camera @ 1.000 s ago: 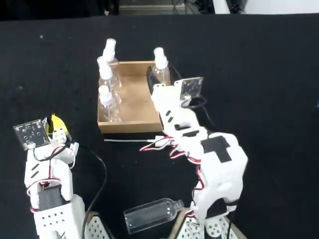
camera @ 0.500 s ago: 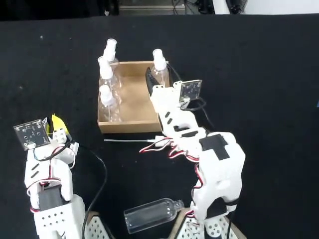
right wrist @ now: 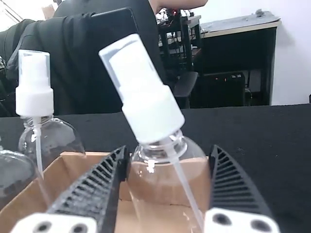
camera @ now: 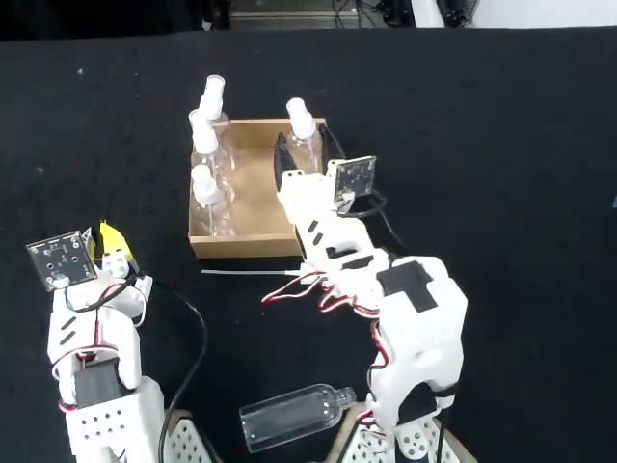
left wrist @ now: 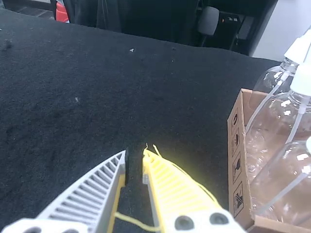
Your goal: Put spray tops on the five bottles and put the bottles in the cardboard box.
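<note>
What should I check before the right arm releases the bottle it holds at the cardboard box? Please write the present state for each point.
1. The spray top sits on the held bottle: ok.
2. The right gripper has a finger on each side of the held bottle: ok.
3. The held bottle is upright: not ok. It leans compared with the straight neighbour in the right wrist view.
4. Its base is inside the cardboard box: cannot tell, the gripper hides it.
5. Free floor in the box: ok. The three capped bottles stand along the opposite side.
6. The left gripper is away from the box: ok.
</note>
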Controlling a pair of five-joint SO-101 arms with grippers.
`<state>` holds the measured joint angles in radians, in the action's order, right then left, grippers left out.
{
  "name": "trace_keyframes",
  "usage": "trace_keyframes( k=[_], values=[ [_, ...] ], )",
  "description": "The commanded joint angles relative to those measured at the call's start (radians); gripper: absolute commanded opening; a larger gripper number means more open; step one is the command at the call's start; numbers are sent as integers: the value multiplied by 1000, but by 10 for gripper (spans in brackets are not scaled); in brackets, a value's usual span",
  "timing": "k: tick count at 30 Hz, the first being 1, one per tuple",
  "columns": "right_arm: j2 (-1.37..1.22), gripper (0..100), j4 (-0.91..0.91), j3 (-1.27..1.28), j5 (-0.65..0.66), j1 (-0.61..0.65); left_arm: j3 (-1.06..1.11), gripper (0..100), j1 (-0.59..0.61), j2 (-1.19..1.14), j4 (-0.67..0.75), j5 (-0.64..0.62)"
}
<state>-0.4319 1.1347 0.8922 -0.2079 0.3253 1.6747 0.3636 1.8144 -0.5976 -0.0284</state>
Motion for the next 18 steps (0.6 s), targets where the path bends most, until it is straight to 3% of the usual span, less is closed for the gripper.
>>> trace_keyframes(
  k=[1, 18],
  values=[
    [-2, 213, 23, -59, 11, 8, 24, 58, 10, 9, -3, 8],
    [-2, 228, 28, -58, 78, 12, 24, 58, 10, 9, -3, 8]
  ],
)
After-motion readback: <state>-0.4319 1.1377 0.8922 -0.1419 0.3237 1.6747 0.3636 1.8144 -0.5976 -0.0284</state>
